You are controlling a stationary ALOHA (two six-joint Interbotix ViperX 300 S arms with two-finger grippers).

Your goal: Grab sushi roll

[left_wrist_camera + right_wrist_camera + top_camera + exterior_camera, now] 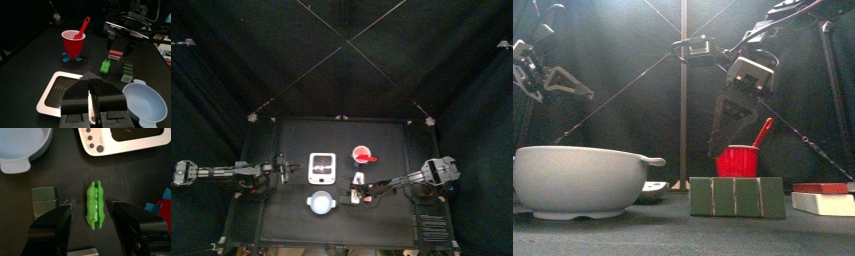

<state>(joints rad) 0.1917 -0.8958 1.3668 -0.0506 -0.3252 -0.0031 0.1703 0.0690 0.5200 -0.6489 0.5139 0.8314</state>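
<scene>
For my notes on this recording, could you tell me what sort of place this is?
Most likely a curtained robot test pen: black curtains enclose a small black table, two arms reach in, and toy food such as a green pea pod is laid out.

Black curtains [342, 60] on all sides, hanging in soft folds. Small black table [291, 140] in the middle, square-cornered, matte top. Thin pale cords [345, 40] run overhead and cross above the far part of the pen, dropping to the table's far corners. Light falls from above, a hazy pale glow on the far curtain [633, 60] in the front view. Floor dark, not told apart from the curtains.
</scene>
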